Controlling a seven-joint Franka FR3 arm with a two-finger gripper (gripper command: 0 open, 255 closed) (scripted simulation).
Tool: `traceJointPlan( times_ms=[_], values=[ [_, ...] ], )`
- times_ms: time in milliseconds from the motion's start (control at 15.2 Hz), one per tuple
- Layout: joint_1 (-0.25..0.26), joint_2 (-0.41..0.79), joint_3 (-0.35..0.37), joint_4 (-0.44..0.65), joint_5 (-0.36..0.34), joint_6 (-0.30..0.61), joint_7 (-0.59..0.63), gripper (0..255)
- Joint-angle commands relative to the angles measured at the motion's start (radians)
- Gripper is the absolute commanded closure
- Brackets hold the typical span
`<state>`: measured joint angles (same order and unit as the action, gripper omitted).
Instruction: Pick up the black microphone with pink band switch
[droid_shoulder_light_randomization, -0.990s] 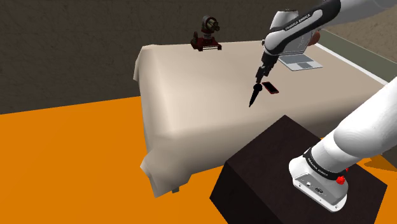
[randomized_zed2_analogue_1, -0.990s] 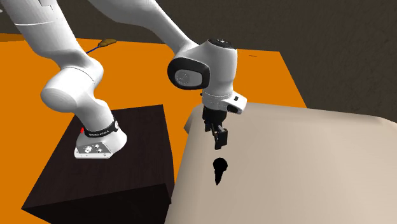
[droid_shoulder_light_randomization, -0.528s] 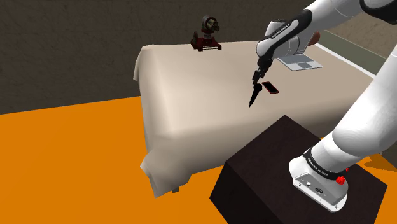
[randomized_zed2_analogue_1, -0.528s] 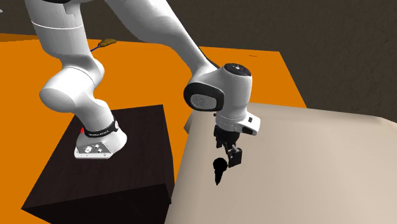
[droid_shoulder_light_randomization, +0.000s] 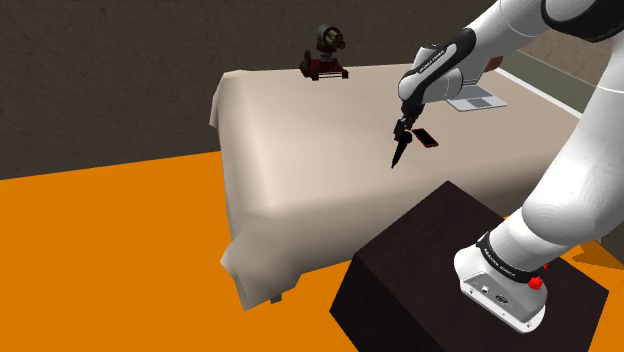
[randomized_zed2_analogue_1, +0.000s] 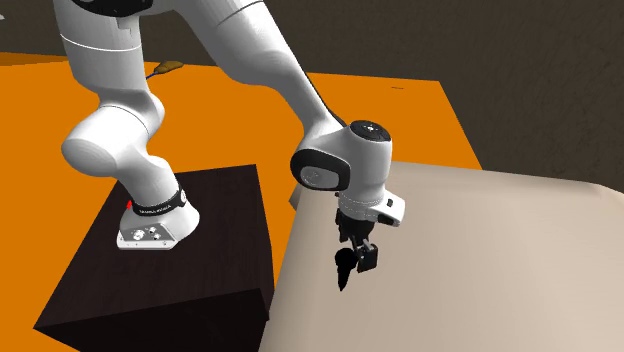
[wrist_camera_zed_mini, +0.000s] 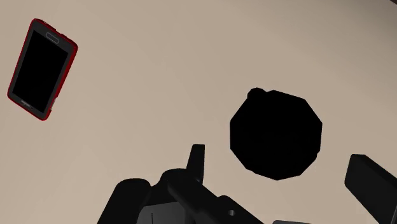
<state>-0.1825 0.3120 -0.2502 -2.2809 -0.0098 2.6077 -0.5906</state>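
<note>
Orange floor (droid_shoulder_light_randomization: 100, 260) across the shoulder view's left. Next, the table (droid_shoulder_light_randomization: 300, 130), draped in a beige cloth hanging loose over its near left corner. At the table's far edge, a small dark figure on a red base (droid_shoulder_light_randomization: 326, 55).

Farther right, near the table's edge by the stand, the black microphone (droid_shoulder_light_randomization: 400, 152): propped on its narrow end on the cloth, round head upward, plain black from every angle given. Jaws lowered around that head and released, not gripping. In the wrist view, one finger (wrist_camera_zed_mini: 197, 167) to one side of the round head (wrist_camera_zed_mini: 275, 133) and the second finger to the other side, both clear of it, with beige cloth visible in each gap.

Just right of the microphone and slightly farther back, a black phone in a red case (droid_shoulder_light_randomization: 425, 138), flat on the cloth and apart from the microphone. Beyond it, far right, a grey laptop (droid_shoulder_light_randomization: 470, 97). At lower right, the dark box stand (droid_shoulder_light_randomization: 430, 270) carrying the white arm (droid_shoulder_light_randomization: 570, 200).
</note>
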Motion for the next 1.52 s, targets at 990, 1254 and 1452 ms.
traceJointPlan(
  times_ms=[990,1254,1452],
  values=[
    [0.01,-0.067,-0.012,0.002,-0.022,-0.068,0.011,255],
    [0.015,-0.112,-0.018,0.008,-0.037,-0.117,0.018,255],
    [0.018,-0.143,-0.021,0.015,-0.046,-0.155,0.023,255]
  ],
)
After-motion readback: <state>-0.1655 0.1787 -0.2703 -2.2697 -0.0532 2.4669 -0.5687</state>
